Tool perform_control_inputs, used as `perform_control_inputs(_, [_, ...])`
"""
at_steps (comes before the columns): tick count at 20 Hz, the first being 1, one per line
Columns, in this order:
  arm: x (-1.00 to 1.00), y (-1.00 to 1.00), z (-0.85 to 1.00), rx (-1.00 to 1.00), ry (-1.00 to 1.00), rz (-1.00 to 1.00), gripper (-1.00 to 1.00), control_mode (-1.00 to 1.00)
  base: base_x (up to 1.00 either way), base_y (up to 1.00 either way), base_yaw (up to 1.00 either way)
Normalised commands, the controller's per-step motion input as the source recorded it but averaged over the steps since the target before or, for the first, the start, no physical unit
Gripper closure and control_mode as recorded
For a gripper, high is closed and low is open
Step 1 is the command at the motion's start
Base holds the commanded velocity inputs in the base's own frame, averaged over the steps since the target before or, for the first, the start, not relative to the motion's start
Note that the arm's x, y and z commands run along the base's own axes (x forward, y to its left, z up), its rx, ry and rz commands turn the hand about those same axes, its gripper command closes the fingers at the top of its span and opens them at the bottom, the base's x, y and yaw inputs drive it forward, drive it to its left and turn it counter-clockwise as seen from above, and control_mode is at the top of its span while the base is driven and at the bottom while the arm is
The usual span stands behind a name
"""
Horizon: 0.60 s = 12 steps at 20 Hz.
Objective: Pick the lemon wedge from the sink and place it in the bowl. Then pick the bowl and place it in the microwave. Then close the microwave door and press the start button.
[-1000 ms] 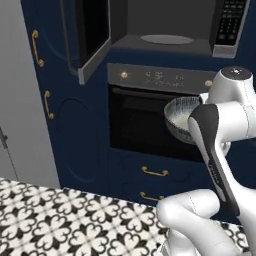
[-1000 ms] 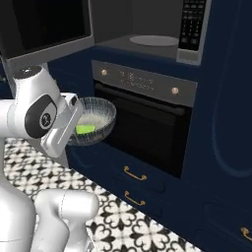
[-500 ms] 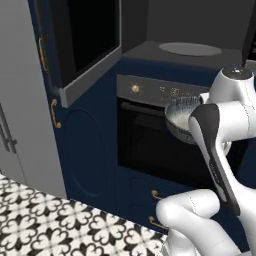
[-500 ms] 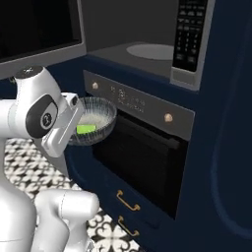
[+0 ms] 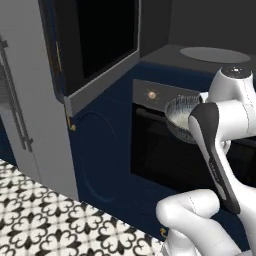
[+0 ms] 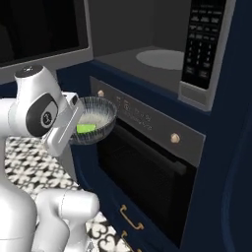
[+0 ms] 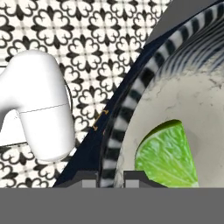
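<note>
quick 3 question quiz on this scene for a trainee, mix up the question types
1. True or false: the lemon wedge lies inside the bowl.
2. What does the gripper hold? A) the bowl's rim B) the oven's knob C) the microwave door
3. Fill in: the microwave door stands ____.

Key: 1 true. 2 A, with the bowl held in the air in front of the oven, below the microwave. 3 open, with the turntable bare.
</note>
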Motion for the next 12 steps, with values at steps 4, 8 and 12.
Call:
perform_control_inputs(4, [0.00,0.00,0.00,0.00,0.00,0.00,1.00,1.00,0.00,-0.07,0.32])
perform_control_inputs(8, [0.00,0.00,0.00,0.00,0.00,0.00,1.00,1.00,0.00,-0.02,0.21])
perform_control_inputs(12, [0.00,0.00,0.00,0.00,0.00,0.00,1.00,1.00,0.18,-0.12,0.02])
